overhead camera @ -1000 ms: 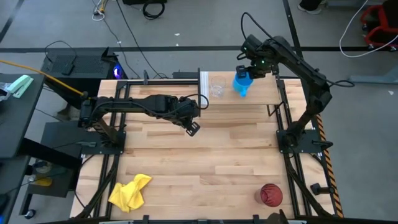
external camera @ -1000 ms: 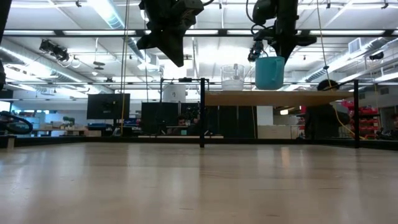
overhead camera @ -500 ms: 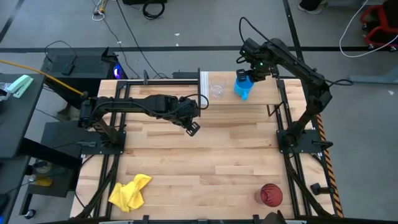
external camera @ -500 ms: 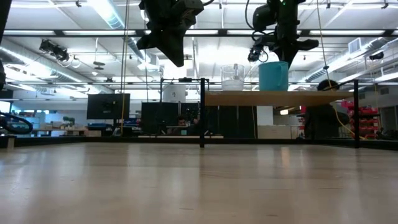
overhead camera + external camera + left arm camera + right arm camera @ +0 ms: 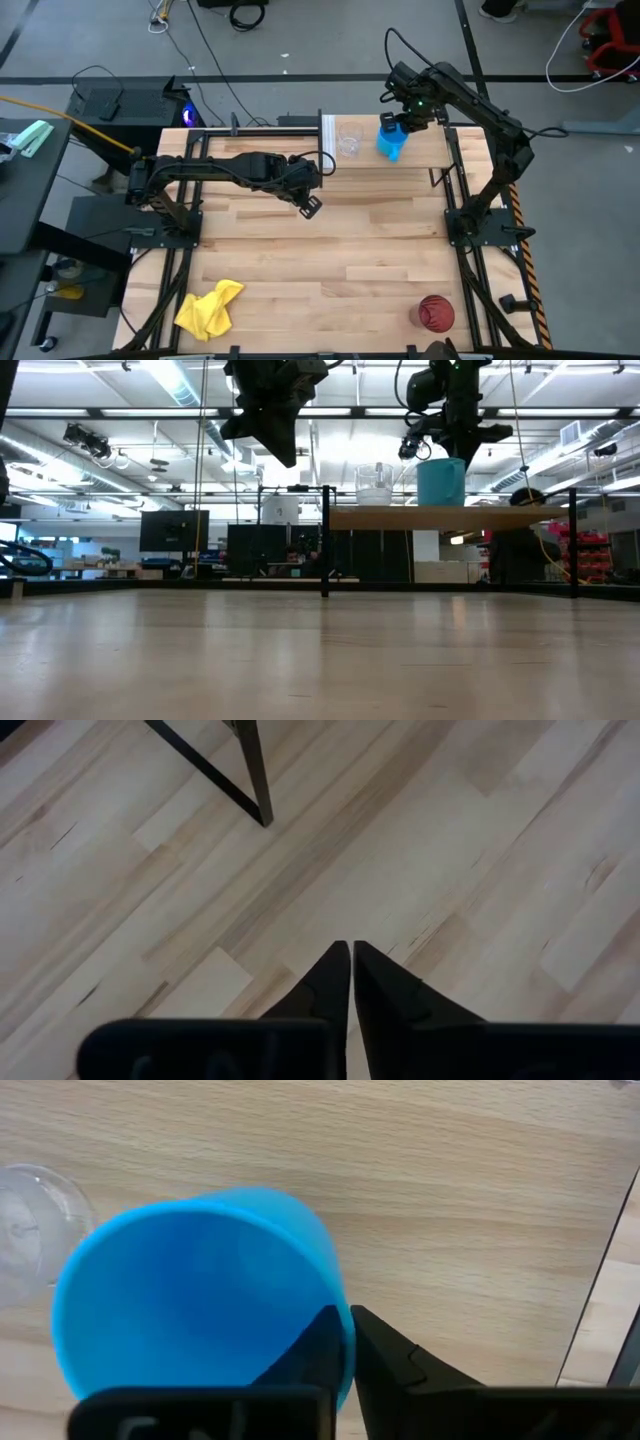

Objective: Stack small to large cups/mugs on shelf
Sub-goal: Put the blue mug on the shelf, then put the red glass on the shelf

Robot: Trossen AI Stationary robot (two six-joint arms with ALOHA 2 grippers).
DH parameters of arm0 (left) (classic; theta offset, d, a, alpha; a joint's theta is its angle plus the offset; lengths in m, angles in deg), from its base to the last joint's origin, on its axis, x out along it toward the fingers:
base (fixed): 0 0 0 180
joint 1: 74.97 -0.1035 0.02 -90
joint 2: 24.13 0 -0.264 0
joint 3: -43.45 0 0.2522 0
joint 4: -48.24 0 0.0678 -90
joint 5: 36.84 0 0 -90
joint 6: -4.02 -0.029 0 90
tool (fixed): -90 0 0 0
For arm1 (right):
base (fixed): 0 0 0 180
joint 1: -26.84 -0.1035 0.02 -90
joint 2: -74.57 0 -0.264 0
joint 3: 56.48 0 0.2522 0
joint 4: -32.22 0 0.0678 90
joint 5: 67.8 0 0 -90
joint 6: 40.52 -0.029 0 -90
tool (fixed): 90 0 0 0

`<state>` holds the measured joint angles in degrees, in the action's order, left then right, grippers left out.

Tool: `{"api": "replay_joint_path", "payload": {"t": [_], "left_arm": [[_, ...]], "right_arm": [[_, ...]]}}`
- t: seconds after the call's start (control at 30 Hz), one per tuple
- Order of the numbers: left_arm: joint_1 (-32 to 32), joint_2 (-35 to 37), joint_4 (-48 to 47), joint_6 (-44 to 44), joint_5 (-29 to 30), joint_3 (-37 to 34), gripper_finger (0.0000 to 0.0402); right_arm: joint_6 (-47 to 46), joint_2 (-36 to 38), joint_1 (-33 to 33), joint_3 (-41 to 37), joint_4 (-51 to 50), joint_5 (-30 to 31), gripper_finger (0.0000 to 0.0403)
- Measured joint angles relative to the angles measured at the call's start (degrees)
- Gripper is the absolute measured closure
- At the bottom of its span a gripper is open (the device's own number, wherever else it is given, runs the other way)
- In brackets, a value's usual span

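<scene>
The bright blue mug (image 5: 390,140) stands upright on the light wooden shelf (image 5: 428,152), its base on the board in the low view (image 5: 441,484). My right gripper (image 5: 402,120) is above it, shut on its rim. The small clear cup (image 5: 348,139) stands on the shelf beside the mug, toward the white end panel (image 5: 327,134). The dark red tumbler (image 5: 435,313) is on the tabletop near the front right. My left gripper (image 5: 309,205) hangs shut and empty over the middle of the table, in front of the shelf. My right gripper holds the blue mug by its rim wall (image 5: 346,1342), one finger (image 5: 318,1352) inside the mug and the other (image 5: 392,1360) outside. The fingers come from above, pointing down. The mug stands upright with its base on the shelf board (image 5: 470,517).
A crumpled yellow cloth (image 5: 208,308) lies at the table's front left. Thin black uprights (image 5: 325,540) carry the shelf above the tabletop. Bare shelf board lies to the right of the mug.
My right gripper has gone down with the blue mug. The mug hung tilted a little above the shelf and now stands upright on the board. The gripper has kept its hold.
</scene>
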<state>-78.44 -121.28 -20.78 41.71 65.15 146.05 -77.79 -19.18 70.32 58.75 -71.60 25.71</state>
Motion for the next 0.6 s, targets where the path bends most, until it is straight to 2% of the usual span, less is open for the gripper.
{"api": "replay_joint_path", "payload": {"t": [0.3,0.6], "left_arm": [[0.0,0.0,0.23,0.0,0.0,0.0,0.037],[0.0,0.0,0.21,0.0,-0.02,0.0,0.0367]], "right_arm": [[1.05,0.09,0.0,0.0,0.0,0.01,0.0334],[2.09,1.23,0.0,0.81,0.04,0.02,0.0323]]}}
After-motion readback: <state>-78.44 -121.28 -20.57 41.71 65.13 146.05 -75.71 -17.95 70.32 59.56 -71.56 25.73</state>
